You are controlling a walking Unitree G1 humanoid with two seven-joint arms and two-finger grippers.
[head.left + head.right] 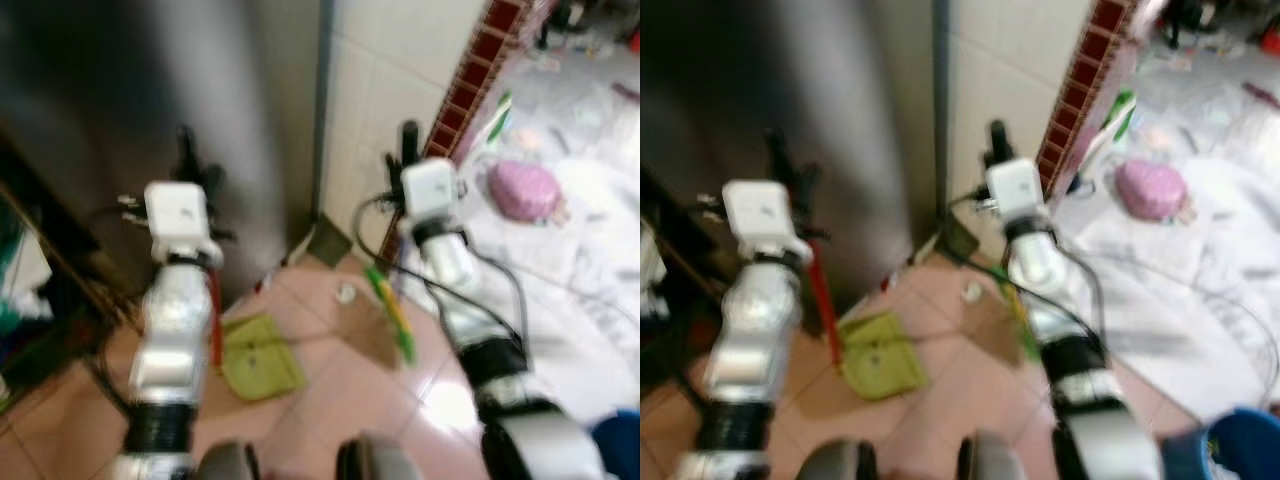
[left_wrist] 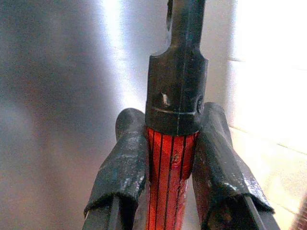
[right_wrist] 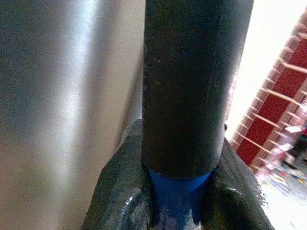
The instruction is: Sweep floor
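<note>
Left gripper clamped on red dustpan handle (black cap), green dustpan, right gripper clamped on blue-black broom handle.

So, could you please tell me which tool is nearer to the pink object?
Right. The right tool is just left of the pink object; the left tool is farther away, before the steel panel.

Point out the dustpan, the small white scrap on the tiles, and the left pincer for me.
dustpan (image 1: pixel 258 357): left eye view, middle of the green pan.
white scrap (image 1: pixel 346 293): left eye view, its centre.
left pincer (image 2: pixel 170 167): left wrist view, on the red handle between the fingertips.
</note>
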